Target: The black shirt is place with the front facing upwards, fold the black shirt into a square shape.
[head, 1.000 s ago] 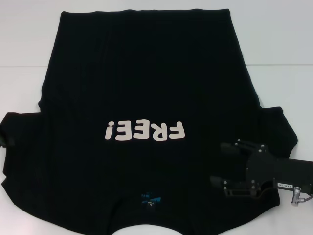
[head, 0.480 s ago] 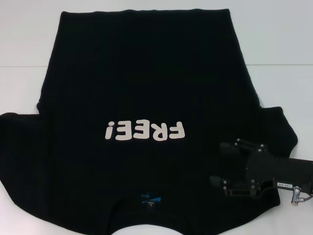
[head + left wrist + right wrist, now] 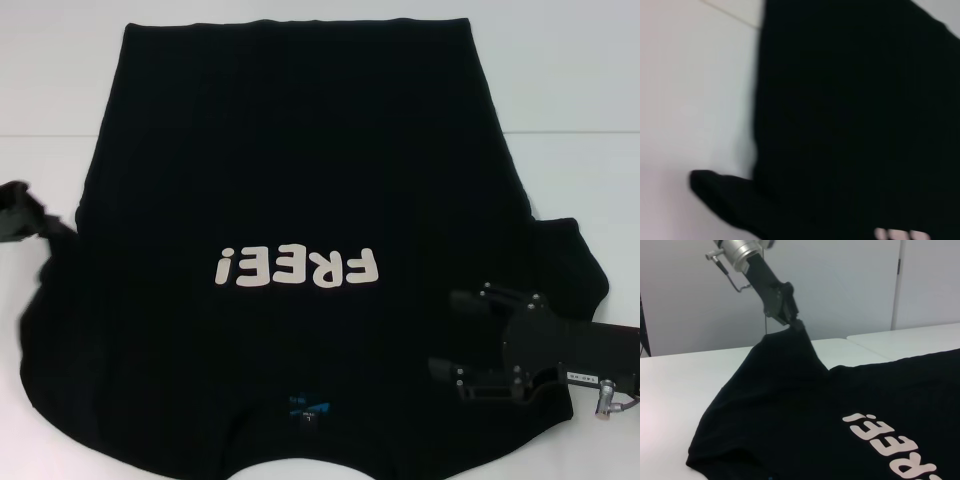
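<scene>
On the white table (image 3: 570,90), the left hand (image 3: 796,323) pinches the black shirt (image 3: 300,150)'s raised sleeve; the right hand (image 3: 442,335) is spread.

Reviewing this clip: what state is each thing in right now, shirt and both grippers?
Large black cloth T-shirt: front up, "FREE!" showing, unfolded; left sleeve lifted off the white table.
Left gripper: shut on the sleeve, raised above the table.
Right gripper: open, over the shirt's right shoulder area.

Looks like a bare lab or test room.
I see white tables (image 3: 685,385) and plain white wall panels (image 3: 850,285).
</scene>
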`<act>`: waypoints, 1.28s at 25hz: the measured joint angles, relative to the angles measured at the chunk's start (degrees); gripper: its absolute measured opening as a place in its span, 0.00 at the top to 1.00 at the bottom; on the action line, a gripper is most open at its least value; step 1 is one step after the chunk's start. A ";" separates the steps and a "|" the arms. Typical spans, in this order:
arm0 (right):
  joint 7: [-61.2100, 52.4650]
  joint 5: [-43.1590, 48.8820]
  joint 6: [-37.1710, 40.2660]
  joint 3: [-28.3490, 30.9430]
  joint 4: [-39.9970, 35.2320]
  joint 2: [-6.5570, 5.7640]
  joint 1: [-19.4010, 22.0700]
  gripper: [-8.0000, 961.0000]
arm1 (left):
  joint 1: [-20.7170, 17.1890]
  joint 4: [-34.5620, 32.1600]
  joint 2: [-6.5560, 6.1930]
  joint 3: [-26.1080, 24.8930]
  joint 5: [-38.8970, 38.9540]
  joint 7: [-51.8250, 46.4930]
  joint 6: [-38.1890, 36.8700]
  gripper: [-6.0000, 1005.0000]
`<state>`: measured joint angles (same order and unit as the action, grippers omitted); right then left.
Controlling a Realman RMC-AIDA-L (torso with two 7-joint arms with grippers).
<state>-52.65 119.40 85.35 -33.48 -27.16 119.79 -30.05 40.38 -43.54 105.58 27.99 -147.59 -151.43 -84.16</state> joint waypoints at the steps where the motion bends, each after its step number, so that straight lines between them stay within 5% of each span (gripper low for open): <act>1: 0.00 -0.01 0.03 0.00 0.00 0.00 -0.01 0.04 | 0.55 0.02 0.47 0.00 0.43 -0.02 -0.32 0.99; 9: 0.00 -0.05 0.35 0.00 0.15 0.00 -0.14 0.04 | 3.34 2.15 4.70 1.17 0.83 0.40 2.02 0.99; 19: 0.00 -0.04 0.44 -0.01 0.28 0.00 -0.19 0.04 | 2.42 9.35 6.23 0.80 10.25 9.95 5.42 0.75; 32: 0.00 -0.05 0.52 0.00 0.46 0.00 -0.10 0.04 | -3.60 12.05 4.39 -1.42 13.99 8.04 9.17 0.30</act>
<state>-52.65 119.35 85.87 -33.49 -26.70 119.79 -30.14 36.78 -31.50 109.97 26.57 -133.60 -143.39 -75.00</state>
